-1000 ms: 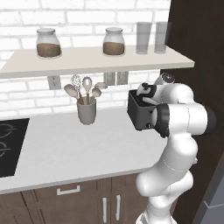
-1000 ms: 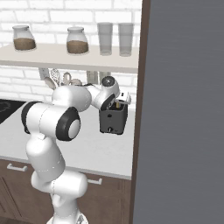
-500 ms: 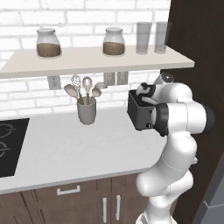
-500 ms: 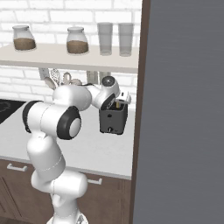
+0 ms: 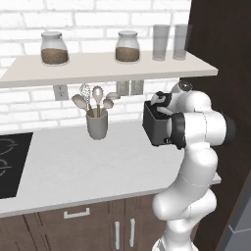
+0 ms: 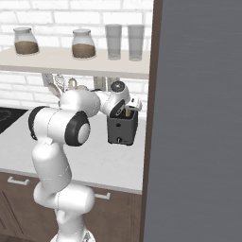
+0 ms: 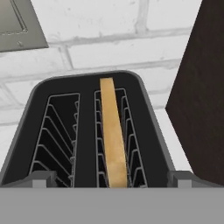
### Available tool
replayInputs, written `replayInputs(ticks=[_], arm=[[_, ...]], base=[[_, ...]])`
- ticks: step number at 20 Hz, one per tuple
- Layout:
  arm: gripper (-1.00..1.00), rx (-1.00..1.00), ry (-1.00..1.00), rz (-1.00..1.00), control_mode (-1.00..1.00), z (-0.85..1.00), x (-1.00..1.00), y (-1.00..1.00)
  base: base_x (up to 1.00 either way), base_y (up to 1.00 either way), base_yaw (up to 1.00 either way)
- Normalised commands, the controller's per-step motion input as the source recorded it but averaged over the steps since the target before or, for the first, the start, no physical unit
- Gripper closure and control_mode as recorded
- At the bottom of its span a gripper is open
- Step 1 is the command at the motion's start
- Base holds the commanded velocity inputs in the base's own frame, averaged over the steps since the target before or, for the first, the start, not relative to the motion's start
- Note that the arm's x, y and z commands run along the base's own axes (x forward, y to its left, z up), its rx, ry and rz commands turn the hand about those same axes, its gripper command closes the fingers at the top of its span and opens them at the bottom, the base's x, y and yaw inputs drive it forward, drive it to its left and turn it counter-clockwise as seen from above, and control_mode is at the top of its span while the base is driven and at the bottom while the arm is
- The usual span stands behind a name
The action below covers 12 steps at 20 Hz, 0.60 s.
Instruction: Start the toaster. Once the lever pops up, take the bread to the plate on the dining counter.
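The black toaster [image 5: 156, 130] stands on the counter against the brick wall, next to a dark tall panel. In the hand view I look straight down into the toaster [image 7: 85, 131] and its two slots. The bread [image 7: 113, 135] stands on edge in the right slot, and the left slot is empty. My gripper [image 7: 111, 180] hovers just above the toaster's near end, open, with one fingertip at each side and nothing between them. From the right base view the gripper [image 6: 125, 109] is at the top of the toaster [image 6: 122, 131]. The plate and the dining counter are out of view.
A grey utensil cup [image 5: 97, 125] stands left of the toaster. A shelf [image 5: 98, 68] with jars and glasses hangs low overhead. The dark tall panel [image 6: 198, 118] closes off the right side. A black cooktop [image 5: 10, 164] lies at far left.
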Motion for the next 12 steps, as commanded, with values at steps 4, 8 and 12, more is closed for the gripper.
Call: replayInputs(ticks=[4, 8, 12], arm=[[-1.0, 0.0, -0.01, 0.0, -1.0, -0.08, 0.09, 0.0], [-1.0, 0.0, -0.03, 0.0, -1.0, -0.14, 0.02, 0.0], [-1.0, 0.0, -0.05, 0.0, -1.0, -0.17, 0.03, 0.0]], base=[[0.0, 0.0, 0.0], [0.0, 0.0, 0.0], [0.0, 0.0, 0.0]])
